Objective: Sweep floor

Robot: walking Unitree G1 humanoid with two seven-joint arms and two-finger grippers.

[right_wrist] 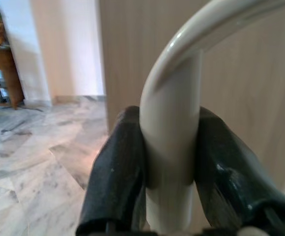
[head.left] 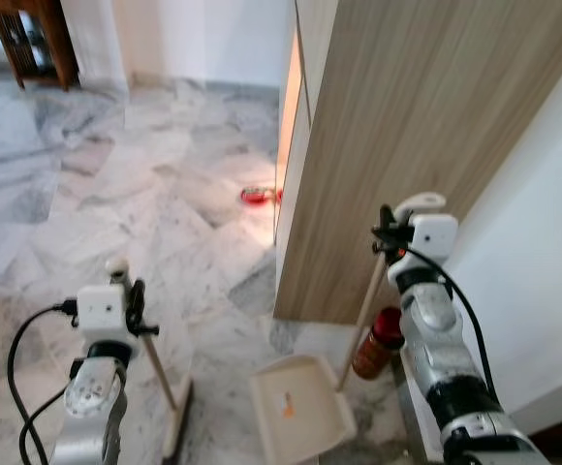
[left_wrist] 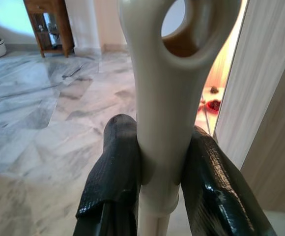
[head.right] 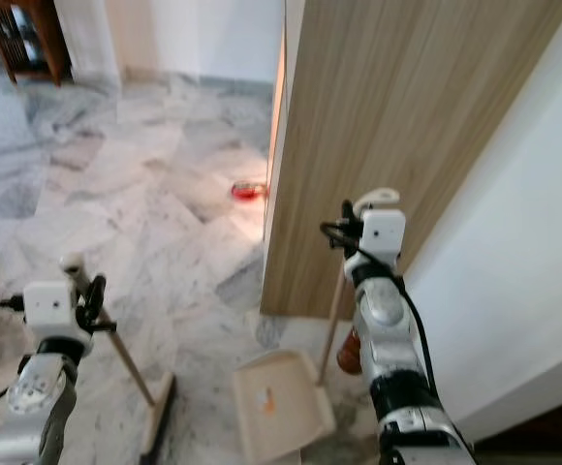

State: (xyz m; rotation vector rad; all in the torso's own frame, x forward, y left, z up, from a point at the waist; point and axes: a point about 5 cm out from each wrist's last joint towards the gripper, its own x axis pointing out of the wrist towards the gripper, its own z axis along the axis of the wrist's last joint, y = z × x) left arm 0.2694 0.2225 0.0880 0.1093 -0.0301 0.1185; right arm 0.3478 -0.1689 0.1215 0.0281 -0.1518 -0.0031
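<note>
The left gripper (left_wrist: 162, 167) clamps the broom handle (head.left: 157, 363) lower left; the right gripper (right_wrist: 169, 162) clamps the dustpan handle (head.left: 359, 325), holding the dustpan (head.left: 300, 407), apparently floor-level, ready to receive debris.

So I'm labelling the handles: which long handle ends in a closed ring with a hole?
The broom handle in the left gripper. The dustpan handle, in the right gripper, curves over like a hook.

Setting: a home interior. Grey-veined white marble tile floor (head.left: 116, 194); plain white walls (head.left: 543, 281); tall light-wood laminate cabinet panel (head.left: 397, 126) standing on the floor; dark carved wooden shelf unit (left_wrist: 49, 24) against the far wall; small red dish (head.left: 255, 196) beside the panel's far edge.
</note>
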